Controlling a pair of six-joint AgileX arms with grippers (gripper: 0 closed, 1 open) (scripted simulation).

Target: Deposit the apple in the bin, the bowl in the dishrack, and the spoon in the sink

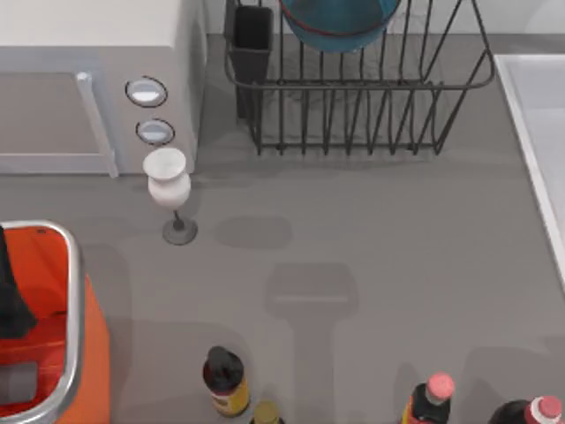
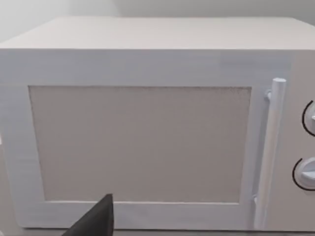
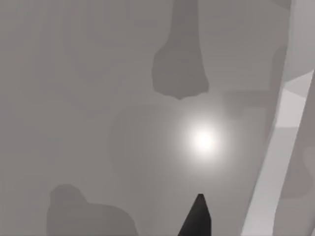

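Over at the table's left, the bin (image 1: 93, 353) sits under the left arm (image 1: 11, 291); can't tell if its gripper is spread or pinching. Dishrack (image 1: 353, 86) at the back already holds the bowl (image 1: 335, 22). If the apple's in that grip, I'd stay well inside the rim and release low.

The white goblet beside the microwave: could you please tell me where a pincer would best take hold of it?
Probably at the thin stem between cup and foot of the white goblet, coming in level from the open table side at the top view's right. It stands upright, and the microwave crowds its other side.
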